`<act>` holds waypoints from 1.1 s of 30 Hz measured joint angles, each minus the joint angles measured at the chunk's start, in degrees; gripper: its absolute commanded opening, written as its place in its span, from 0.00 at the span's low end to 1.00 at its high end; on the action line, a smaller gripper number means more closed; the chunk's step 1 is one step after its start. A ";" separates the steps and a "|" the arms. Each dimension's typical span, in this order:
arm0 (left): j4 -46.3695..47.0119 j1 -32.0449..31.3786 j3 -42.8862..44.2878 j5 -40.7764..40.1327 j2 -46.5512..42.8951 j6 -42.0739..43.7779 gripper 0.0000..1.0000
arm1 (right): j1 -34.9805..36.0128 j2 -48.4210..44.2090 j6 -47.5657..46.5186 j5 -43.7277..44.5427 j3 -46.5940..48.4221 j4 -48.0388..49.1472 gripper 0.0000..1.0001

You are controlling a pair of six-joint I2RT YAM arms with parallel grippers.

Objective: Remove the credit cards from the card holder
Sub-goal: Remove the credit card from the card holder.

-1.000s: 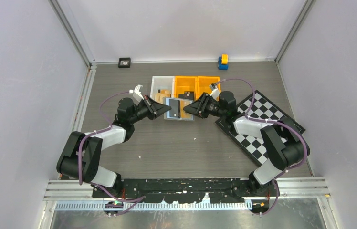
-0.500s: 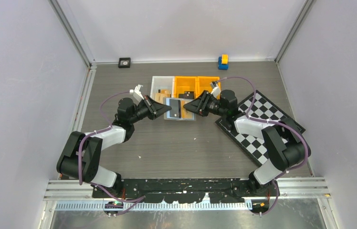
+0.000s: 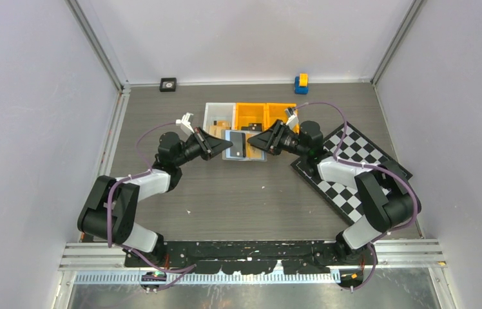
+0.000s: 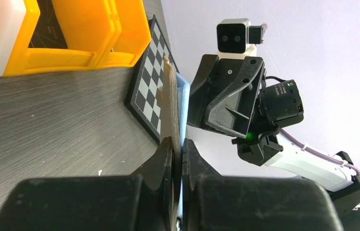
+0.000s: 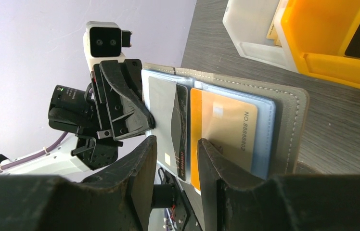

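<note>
The card holder (image 3: 241,145) is a grey wallet held open above the table in front of the bins. My left gripper (image 3: 227,147) is shut on its left edge, and the left wrist view shows the card holder (image 4: 172,96) edge-on between the closed left gripper (image 4: 178,150) jaws. Two credit cards sit in its pockets: a grey-and-black card (image 5: 182,127) and an orange card (image 5: 224,127). My right gripper (image 5: 175,161) is open just in front of them, with the grey-and-black card's lower end showing in the gap. In the top view the right gripper (image 3: 254,143) is at the wallet's right side.
A white bin (image 3: 218,114) and two orange bins (image 3: 250,112) (image 3: 281,111) stand directly behind the wallet; one orange bin holds a dark flat item. A checkerboard (image 3: 354,161) lies under the right arm. A blue-yellow block (image 3: 301,83) and a small black object (image 3: 168,84) sit by the back wall.
The right gripper has shifted slightly toward the back and its jaws have widened a little. The wallet is in about the same place with the left gripper still shut on it.
</note>
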 measured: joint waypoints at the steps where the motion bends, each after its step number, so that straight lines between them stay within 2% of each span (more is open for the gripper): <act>1: 0.39 0.00 0.00 0.11 0.15 -0.24 0.00 | 0.00 0.15 0.26 -0.17 0.00 0.26 0.42; 15: 4.92 0.02 0.00 0.81 1.29 -4.22 0.00 | 0.35 5.97 5.11 -4.11 1.03 6.51 0.38; 25: 8.44 0.04 0.00 1.90 2.99 -6.47 0.00 | 1.90 6.51 6.71 -6.08 1.81 9.16 0.38; 30: 10.58 0.33 0.00 2.16 3.45 -7.85 0.00 | 1.86 6.71 7.98 -6.16 1.81 11.19 0.33; 33: 11.93 0.83 -0.07 2.47 3.50 -8.79 0.00 | 1.86 6.71 8.61 -6.12 1.77 12.79 0.25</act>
